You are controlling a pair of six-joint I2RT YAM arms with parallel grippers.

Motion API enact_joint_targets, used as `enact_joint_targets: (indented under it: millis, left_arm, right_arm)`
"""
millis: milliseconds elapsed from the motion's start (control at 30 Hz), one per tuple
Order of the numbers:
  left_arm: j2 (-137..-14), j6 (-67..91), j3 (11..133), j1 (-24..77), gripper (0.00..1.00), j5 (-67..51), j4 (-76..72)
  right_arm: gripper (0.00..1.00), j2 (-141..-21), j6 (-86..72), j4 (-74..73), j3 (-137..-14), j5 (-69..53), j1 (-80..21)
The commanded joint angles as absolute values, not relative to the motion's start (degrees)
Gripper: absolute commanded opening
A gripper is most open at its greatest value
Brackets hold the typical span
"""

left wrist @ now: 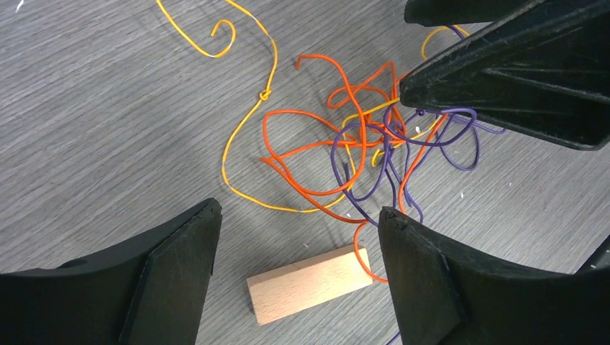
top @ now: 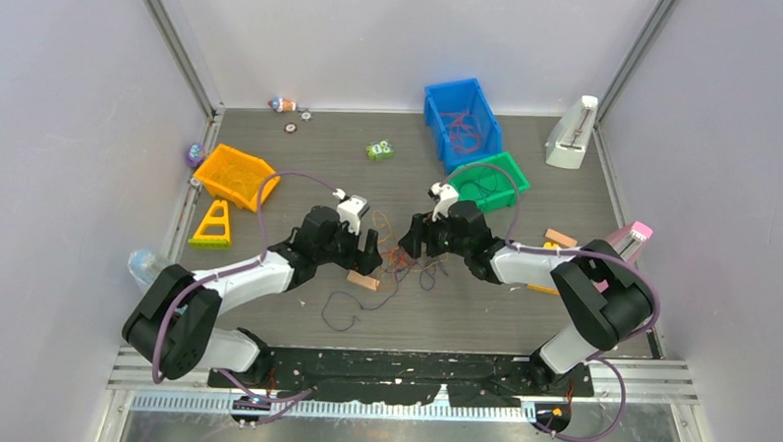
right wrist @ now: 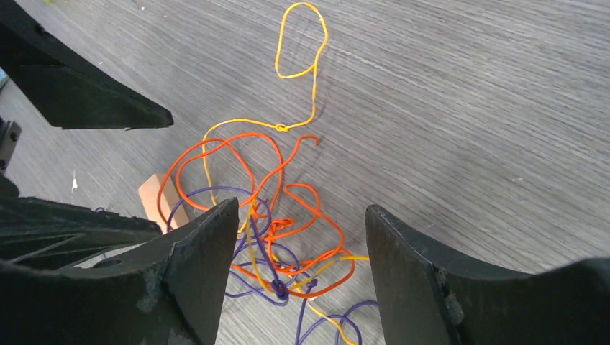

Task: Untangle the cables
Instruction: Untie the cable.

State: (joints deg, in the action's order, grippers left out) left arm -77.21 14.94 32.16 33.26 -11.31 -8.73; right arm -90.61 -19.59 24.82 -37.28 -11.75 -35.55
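Tangled cables [left wrist: 360,144] being flanked, likely for opposing pulls
They are lying at centre; left gripper [left wrist: 298,208] at nine o'clock and right gripper [right wrist: 301,207] at three are being held apart, empty.

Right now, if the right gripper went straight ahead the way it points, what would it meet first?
The right gripper would probably meet the tangled cables first, lying straight ahead; depth is unclear.

The left end effector [top: 372,250] and the right end effector [top: 412,243] face each other near the middle of the worktop [top: 473,317], with the cables [top: 404,265] tangled between them, a wooden block [top: 363,279] just beside the tangle, and a blue bin [top: 460,115], a green bin [top: 487,183] and an orange basket [top: 234,174] farther back.
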Motion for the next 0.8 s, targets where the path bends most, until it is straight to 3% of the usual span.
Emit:
enact_joint_targets:
  millis: [0,400,533,700,767]
  left_arm:
    - [-77.3,14.7,33.6,33.4,0.78,-14.7,-10.7]
    - [-82.8,15.2,36.8,33.4,0.56,-21.8,-9.9]
    - [-83.3,14.8,37.2,33.4,0.32,-23.6,-10.1]
    - [-83.2,14.4,37.2,33.3,0.14,-24.2,-10.1]
    - [-82.8,14.3,37.1,33.3,0.03,-23.6,-9.9]
  right_arm:
    - [0.69,-85.8,-18.0,28.0,-36.0,-12.8,-35.9]
    - [0.44,-86.1,-16.8,22.1,-36.4,-13.1,-35.9]
    - [0.29,-87.4,-17.0,22.3,-37.2,-16.1,-36.1]
    - [0.12,-86.9,-17.0,22.9,-37.0,-17.1,-36.1]
    - [0.06,-85.8,-16.9,23.1,-36.5,-16.5,-36.1]
